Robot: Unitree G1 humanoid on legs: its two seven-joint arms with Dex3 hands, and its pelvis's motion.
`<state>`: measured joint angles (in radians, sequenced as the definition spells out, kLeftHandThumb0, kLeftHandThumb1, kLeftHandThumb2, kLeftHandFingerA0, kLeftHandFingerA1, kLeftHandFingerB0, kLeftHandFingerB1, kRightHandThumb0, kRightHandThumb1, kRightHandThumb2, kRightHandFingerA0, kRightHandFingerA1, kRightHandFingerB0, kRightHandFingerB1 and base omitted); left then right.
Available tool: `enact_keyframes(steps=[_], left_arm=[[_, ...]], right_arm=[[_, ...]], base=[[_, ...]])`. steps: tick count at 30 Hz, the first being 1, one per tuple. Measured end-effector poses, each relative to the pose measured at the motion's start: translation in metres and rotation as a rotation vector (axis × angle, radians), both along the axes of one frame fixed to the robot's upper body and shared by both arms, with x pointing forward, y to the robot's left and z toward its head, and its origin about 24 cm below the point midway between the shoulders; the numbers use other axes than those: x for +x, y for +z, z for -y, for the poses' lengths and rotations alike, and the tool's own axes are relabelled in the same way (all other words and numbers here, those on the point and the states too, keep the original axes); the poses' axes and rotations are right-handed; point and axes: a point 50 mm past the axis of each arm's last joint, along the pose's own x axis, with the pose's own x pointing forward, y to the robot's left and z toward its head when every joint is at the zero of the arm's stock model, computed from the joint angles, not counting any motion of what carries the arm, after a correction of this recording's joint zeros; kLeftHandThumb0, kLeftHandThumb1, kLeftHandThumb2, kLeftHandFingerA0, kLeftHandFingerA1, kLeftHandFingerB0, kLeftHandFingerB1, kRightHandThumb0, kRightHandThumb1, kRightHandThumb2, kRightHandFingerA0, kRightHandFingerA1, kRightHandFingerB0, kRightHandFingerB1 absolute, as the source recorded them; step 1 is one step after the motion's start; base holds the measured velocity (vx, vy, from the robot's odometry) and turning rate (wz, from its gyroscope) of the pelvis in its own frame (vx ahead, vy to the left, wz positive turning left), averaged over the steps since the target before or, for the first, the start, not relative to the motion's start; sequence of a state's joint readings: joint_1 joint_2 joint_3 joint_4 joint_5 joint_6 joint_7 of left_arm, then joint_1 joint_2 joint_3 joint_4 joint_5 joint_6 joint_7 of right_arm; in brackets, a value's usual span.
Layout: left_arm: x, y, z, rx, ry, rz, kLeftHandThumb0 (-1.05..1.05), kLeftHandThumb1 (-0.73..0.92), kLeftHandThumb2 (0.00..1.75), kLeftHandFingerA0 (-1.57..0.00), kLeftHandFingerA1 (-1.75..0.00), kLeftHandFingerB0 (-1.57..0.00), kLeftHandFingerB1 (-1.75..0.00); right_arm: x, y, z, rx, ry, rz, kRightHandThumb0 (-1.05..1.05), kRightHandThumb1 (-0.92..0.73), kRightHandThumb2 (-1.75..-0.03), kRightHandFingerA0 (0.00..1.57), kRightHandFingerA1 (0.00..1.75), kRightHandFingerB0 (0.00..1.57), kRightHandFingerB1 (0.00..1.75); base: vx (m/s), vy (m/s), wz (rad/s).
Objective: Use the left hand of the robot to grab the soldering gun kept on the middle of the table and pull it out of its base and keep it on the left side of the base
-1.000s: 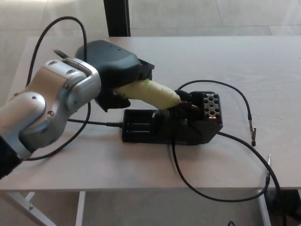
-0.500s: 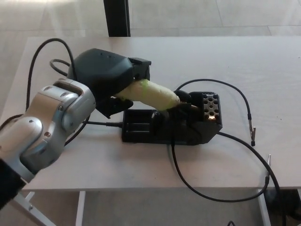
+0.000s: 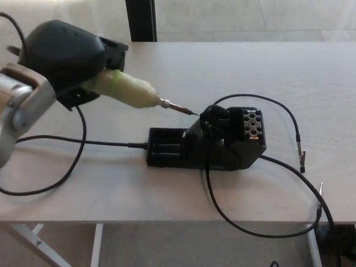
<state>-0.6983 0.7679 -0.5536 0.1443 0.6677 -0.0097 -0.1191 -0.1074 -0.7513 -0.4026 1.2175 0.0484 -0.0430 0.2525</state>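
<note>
At the upper left of the frame the left robot hand (image 3: 69,55) is closed around the soldering gun (image 3: 125,90), gripping the rear of its pale yellow-green handle. The gun is held above the surface (image 3: 183,67), pointing toward the lower right, and its thin metal tip ends just beside the dark holder opening at the top of the base (image 3: 208,142), clear of it or barely touching; which cannot be told. The black base sits in the middle of the frame, with a block of round holes on its upper right side and a flat tray section on its left. A black cable (image 3: 61,161) runs from the left end of the base and loops across the surface below the silver forearm. Another black lead (image 3: 261,228) curves from the base toward the lower right, and a thinner one arcs over the right side to a small clip. The right robot hand does not show.
</note>
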Motion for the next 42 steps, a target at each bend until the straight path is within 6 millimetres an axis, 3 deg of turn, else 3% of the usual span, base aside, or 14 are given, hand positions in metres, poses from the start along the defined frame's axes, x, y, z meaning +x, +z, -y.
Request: enact_keyframes(steps=[1,2,3,11,12,14,15,20,21,22,36,38,41,42], left_arm=[[0.000,0.005,-0.004,0.021,0.004,0.014,-0.25,0.50,0.76,-0.99,-1.75,-0.85,-1.00],[0.001,0.011,-0.008,0.039,0.008,0.027,-0.30,0.38,0.90,-1.24,-1.38,-0.92,-1.12],[0.001,0.015,-0.012,0.058,0.011,0.039,-0.21,0.46,0.78,-0.96,-1.75,-0.79,-1.37],[-0.006,0.037,-0.032,0.166,0.005,0.088,-0.23,0.54,0.89,-0.96,-1.75,-0.80,-1.35],[-0.007,0.038,-0.033,0.169,0.001,0.091,-0.31,0.48,1.02,-1.23,-1.38,-0.94,-1.18],[-0.013,0.035,-0.036,0.166,-0.017,0.092,-0.19,0.52,0.92,-1.18,-1.70,-0.74,-1.38],[-0.016,0.030,-0.036,0.160,-0.028,0.084,-0.23,0.52,0.88,-0.96,-1.75,-0.78,-1.47],[-0.031,-0.008,-0.033,0.112,-0.064,-0.013,-0.19,0.59,0.83,-0.91,-1.74,-0.77,-1.42],[-0.032,-0.012,-0.031,0.096,-0.067,-0.024,-0.22,0.48,1.02,-1.20,-1.36,-0.95,-1.19],[-0.036,-0.025,-0.027,0.061,-0.076,-0.056,-0.14,0.61,0.95,-1.01,-1.74,-0.71,-1.44],[-0.063,-0.140,-0.005,-0.249,0.088,-0.336,-0.23,0.61,0.88,-0.88,-1.75,-0.72,-1.46],[-0.063,-0.146,-0.005,-0.265,0.106,-0.330,-0.26,0.74,0.81,-0.91,-1.74,-0.76,-1.08],[-0.063,-0.156,-0.006,-0.291,0.144,-0.335,-0.22,0.66,0.84,-0.91,-1.69,-0.73,-1.01],[-0.063,-0.159,-0.006,-0.301,0.156,-0.333,-0.19,0.64,0.91,-0.91,-1.75,-0.71,-1.32]], right_arm=[[0.001,0.000,0.000,0.000,0.001,0.002,-1.05,-0.32,-1.26,0.65,0.58,0.46,0.43],[0.001,0.000,0.000,0.000,0.001,0.002,-1.05,-0.35,-1.21,0.63,0.58,0.45,0.43],[0.001,0.000,0.000,0.000,0.001,0.003,-1.05,-0.33,-1.25,0.65,0.58,0.46,0.43],[0.001,0.000,0.000,0.000,0.000,0.003,-1.05,-0.35,-1.19,0.64,0.59,0.45,0.43],[0.001,0.001,0.000,-0.001,0.000,0.003,-1.05,-0.35,-1.19,0.66,0.60,0.46,0.43],[0.001,0.002,0.001,-0.006,0.000,0.004,-1.05,-0.35,-1.18,0.64,0.59,0.46,0.43],[0.000,0.004,0.002,-0.010,-0.002,0.003,-1.05,-0.34,-1.20,0.64,0.59,0.47,0.44],[-0.001,0.009,0.006,-0.030,-0.005,0.003,-1.05,-0.33,-1.22,0.67,0.60,0.47,0.43],[-0.001,0.009,0.007,-0.031,-0.006,0.003,-1.05,-0.30,-1.25,0.66,0.61,0.46,0.44],[-0.001,0.009,0.007,-0.034,-0.005,0.005,-1.05,-0.32,-1.23,0.63,0.59,0.45,0.44],[-0.001,0.009,0.007,-0.042,-0.007,0.010,-1.05,-0.32,-1.22,0.68,0.60,0.47,0.43],[-0.001,0.010,0.007,-0.043,-0.006,0.013,-1.05,-0.30,-1.24,0.67,0.59,0.47,0.43],[-0.001,0.010,0.007,-0.043,-0.007,0.014,-1.05,-0.30,-1.24,0.66,0.60,0.47,0.43],[-0.001,0.010,0.007,-0.043,-0.007,0.015,-1.05,-0.33,-1.21,0.65,0.59,0.46,0.43]], base=[[0.00,0.000,0.00],[0.00,0.000,0.00],[0.00,0.000,0.00],[0.00,0.000,0.00],[0.00,0.000,0.00],[0.00,0.000,0.00],[0.00,0.000,0.00],[0.00,0.000,0.00],[0.00,0.000,0.00],[0.00,0.000,0.00],[0.00,0.000,0.00],[0.00,0.000,0.00],[0.00,0.000,0.00],[0.00,0.000,0.00]])
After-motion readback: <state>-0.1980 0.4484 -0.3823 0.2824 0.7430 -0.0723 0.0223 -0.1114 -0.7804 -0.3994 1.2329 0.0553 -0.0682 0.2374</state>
